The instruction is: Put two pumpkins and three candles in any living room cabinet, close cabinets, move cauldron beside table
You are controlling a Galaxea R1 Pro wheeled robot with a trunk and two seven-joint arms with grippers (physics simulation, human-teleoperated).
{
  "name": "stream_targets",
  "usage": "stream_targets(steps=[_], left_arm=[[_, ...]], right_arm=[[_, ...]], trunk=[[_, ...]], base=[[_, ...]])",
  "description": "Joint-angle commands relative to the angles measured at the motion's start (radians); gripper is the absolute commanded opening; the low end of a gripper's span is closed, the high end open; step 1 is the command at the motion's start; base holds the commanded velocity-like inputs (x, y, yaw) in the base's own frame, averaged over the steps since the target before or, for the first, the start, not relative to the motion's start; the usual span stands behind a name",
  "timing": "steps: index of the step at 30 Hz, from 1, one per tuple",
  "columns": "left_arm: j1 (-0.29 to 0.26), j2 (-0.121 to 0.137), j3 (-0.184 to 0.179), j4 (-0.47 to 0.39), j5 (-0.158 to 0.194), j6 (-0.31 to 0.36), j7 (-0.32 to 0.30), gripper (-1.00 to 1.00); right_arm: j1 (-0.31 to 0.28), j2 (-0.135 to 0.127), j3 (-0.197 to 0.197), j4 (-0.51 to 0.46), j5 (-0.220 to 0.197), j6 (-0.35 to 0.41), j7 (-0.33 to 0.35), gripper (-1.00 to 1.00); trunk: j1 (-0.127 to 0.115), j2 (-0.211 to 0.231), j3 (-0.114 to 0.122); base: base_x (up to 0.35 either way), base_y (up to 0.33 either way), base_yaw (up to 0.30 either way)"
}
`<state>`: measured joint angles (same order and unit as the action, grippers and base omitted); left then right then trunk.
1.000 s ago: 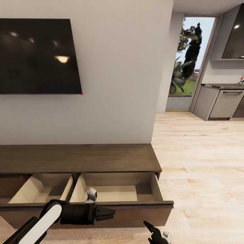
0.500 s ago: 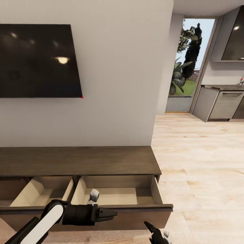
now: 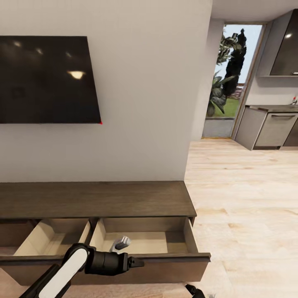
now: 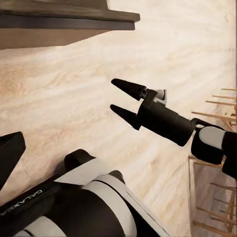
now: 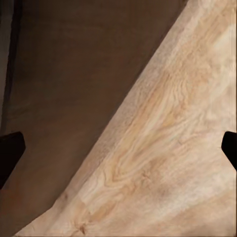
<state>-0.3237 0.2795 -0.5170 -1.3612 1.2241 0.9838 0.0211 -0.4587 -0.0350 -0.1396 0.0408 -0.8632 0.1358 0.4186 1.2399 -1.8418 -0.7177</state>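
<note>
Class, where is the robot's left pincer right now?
In the head view, the left pincer sits low and left of centre, in front of the cabinet's pulled-out right-hand drawer.

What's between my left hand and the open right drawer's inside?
In the head view, the drawer's dark front panel stands between the left hand and the beige interior.

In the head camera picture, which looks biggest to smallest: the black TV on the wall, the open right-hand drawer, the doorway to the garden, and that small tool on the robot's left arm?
As they look in the head view:
1. TV
2. Right-hand drawer of the cabinet
3. Doorway, though it is farther off, so really bigger than it looks
4. Left tool
</note>
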Motion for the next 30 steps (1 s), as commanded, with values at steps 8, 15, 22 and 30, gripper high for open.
stream_targets(steps=[8, 15, 22, 30], left_arm=[[-0.006, -0.033, -0.001, 0.012, -0.03, -0.012, 0.143, 1.0], [-0.006, -0.046, 0.005, 0.013, -0.107, -0.014, 0.153, 1.0], [-0.005, -0.067, 0.006, 0.013, -0.143, -0.014, 0.153, 1.0], [-0.005, -0.069, 0.017, 0.012, -0.145, -0.013, 0.15, 1.0]], right_arm=[[-0.001, -0.009, -0.01, 0.002, -0.031, -0.065, -0.243, 1.0], [-0.001, -0.009, -0.008, 0.002, -0.039, -0.09, -0.27, 1.0], [-0.001, -0.009, -0.009, -0.001, -0.04, -0.099, -0.266, 1.0], [-0.001, -0.008, -0.009, -0.002, -0.034, -0.093, -0.267, 1.0]], trunk=[[-0.031, 0.056, 0.024], [-0.058, 0.105, 0.046], [-0.085, 0.154, 0.068], [-0.096, 0.175, 0.078]], base=[[0.0, 0.0, 0.0], [0.0, 0.0, 0.0], [0.0, 0.0, 0.0], [0.0, 0.0, 0.0]])
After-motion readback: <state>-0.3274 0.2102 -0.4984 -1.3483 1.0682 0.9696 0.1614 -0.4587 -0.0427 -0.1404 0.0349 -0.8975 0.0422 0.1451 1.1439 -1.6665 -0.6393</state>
